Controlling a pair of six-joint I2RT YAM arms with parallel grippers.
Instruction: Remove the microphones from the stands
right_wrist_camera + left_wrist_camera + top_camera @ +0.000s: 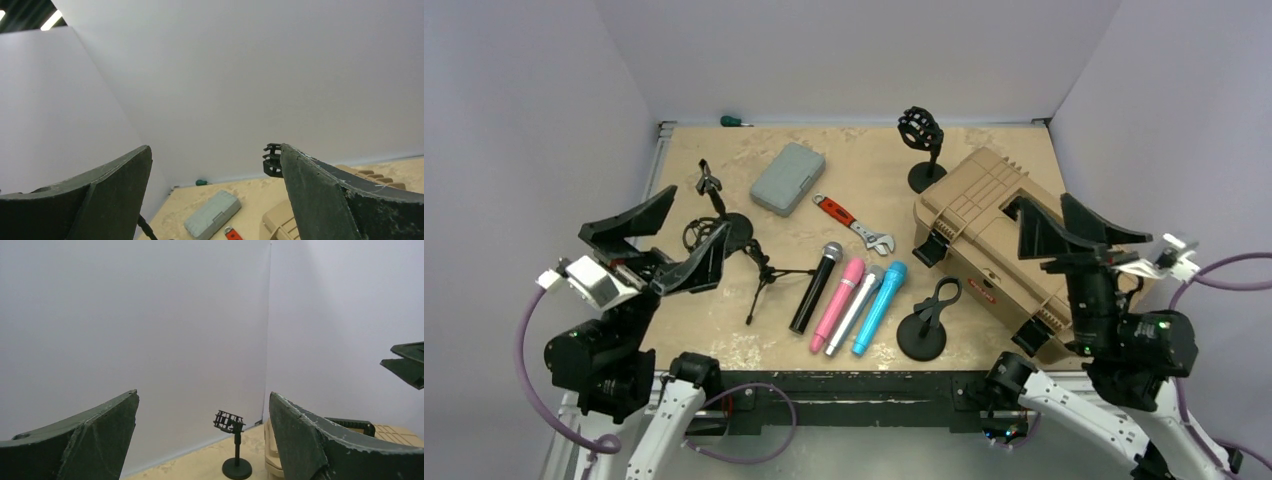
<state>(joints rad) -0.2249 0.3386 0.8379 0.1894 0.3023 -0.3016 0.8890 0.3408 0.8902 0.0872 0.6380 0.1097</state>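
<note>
Several microphones lie side by side on the table: black (816, 288), pink (838, 303), silver (856, 308) and blue (880, 306). Four stands are in view and all are bare. They are a tripod stand and a round-base stand at the left, a round-base clip stand (924, 325) at the front, and a shock-mount stand (922, 150) (235, 440) at the back. My left gripper (701, 207) (204, 396) hangs open above the tripod stand. Over the tan case, my right gripper (1036, 198) (216, 146) is open too. Neither holds anything.
A tan hard case (989, 240) (395, 432) fills the right side. A grey box (787, 178) (212, 214) and a red-handled wrench (852, 223) lie mid-back. A green screwdriver (734, 121) (201, 182) rests at the back wall. White walls enclose the table.
</note>
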